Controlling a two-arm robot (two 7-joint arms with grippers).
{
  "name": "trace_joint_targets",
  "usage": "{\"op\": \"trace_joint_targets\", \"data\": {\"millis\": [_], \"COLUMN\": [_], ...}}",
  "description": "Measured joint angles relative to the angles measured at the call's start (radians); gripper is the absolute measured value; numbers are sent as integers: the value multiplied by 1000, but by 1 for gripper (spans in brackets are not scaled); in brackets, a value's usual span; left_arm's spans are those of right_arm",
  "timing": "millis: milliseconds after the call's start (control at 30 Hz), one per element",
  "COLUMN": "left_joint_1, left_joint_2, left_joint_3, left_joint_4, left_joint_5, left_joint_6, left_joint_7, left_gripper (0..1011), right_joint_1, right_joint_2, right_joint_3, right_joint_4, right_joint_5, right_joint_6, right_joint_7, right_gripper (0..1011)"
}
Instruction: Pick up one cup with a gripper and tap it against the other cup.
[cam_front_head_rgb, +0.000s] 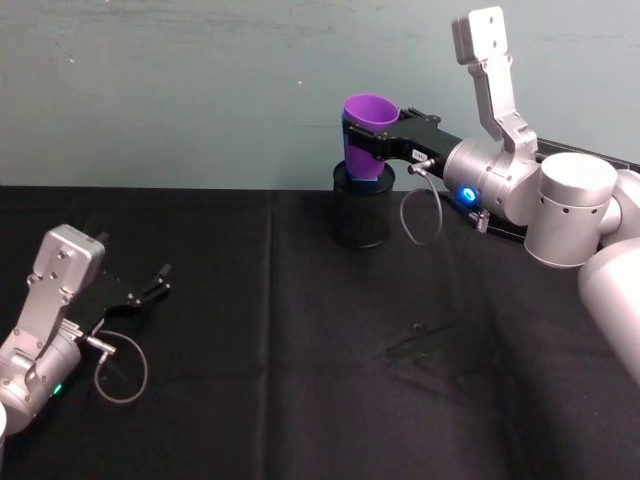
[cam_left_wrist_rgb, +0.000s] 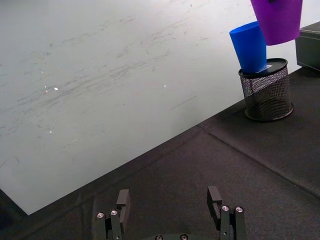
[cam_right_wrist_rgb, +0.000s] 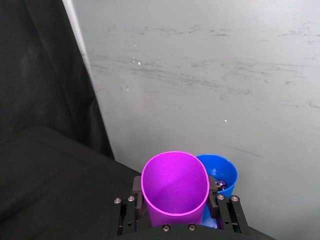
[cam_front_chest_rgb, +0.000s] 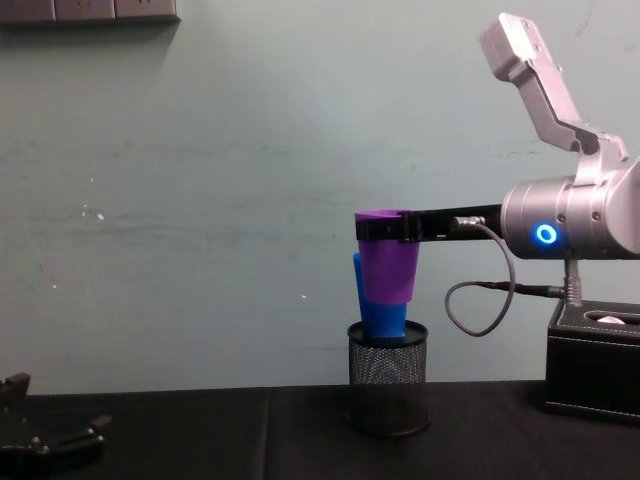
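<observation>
My right gripper (cam_front_head_rgb: 366, 146) is shut on the purple cup (cam_front_head_rgb: 370, 112), gripping it just under the rim and holding it upright in the air. The blue cup (cam_front_chest_rgb: 380, 322) stands upright on top of a black wire-mesh pen holder (cam_front_chest_rgb: 387, 387) at the back of the table. The purple cup (cam_front_chest_rgb: 388, 265) hangs right against the blue one's upper side, overlapping it in the chest view; contact cannot be confirmed. From the right wrist the purple cup (cam_right_wrist_rgb: 175, 185) sits between the fingers (cam_right_wrist_rgb: 216, 189), with the blue cup (cam_right_wrist_rgb: 223, 172) just behind. My left gripper (cam_front_head_rgb: 160, 275) rests open at the near left.
A black box (cam_front_chest_rgb: 595, 370) stands to the right of the pen holder (cam_left_wrist_rgb: 265, 95), near the wall. The shadow of my right arm falls on the black cloth (cam_front_head_rgb: 250, 330) at the middle right. The pale wall (cam_front_head_rgb: 200, 90) rises directly behind the cups.
</observation>
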Motion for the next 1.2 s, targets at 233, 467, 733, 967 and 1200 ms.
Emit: {"op": "trace_joint_targets", "data": {"millis": [233,467,733,967,1200], "left_joint_1": [0,0,0,0,0], "left_joint_2": [0,0,0,0,0], "left_joint_3": [0,0,0,0,0], "left_joint_4": [0,0,0,0,0], "left_joint_5": [0,0,0,0,0], "left_joint_6": [0,0,0,0,0], "left_joint_7": [0,0,0,0,0], "left_gripper": [1011,1011,1011,1011,1011], "right_joint_1": [23,27,26,27,29], "right_joint_2": [-26,-37,-46,-53,-61], "right_joint_3": [8,20,37,50,58], "right_joint_4": [49,60,63,71,81], "right_joint_5": [-25,-38,-54,-65,-74], "right_joint_6": [-12,-14,-17,-21,-23], "right_joint_7": [-1,-1,-1,3,4], "right_gripper": [726,726,726,726,726]}}
